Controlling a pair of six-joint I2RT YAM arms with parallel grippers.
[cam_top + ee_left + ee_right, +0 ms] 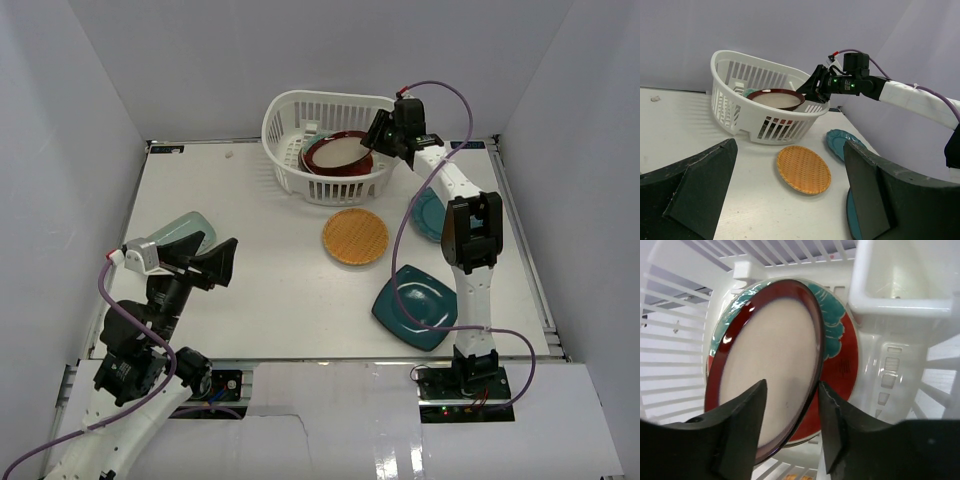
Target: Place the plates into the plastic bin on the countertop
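Observation:
The white plastic bin (290, 120) stands at the back of the countertop (270, 290). A red-rimmed beige plate (337, 152) leans on edge inside it, against a teal-red floral plate (840, 365). My right gripper (375, 135) reaches over the bin's right rim. Its jaws stand apart on either side of the beige plate's (765, 370) rim, open (791, 385). An orange woven plate (355, 237), a dark teal square plate (415, 305) and a teal scalloped plate (428, 213) lie on the countertop. My left gripper (222, 262) hangs wide open and empty near a pale green oblong plate (185, 228).
Pale grey walls close in the countertop on three sides. The right arm's forearm (470, 230) stretches over the scalloped plate. In the left wrist view the orange plate (804, 169) lies ahead between the fingers (700, 185), in front of the bin (740, 100).

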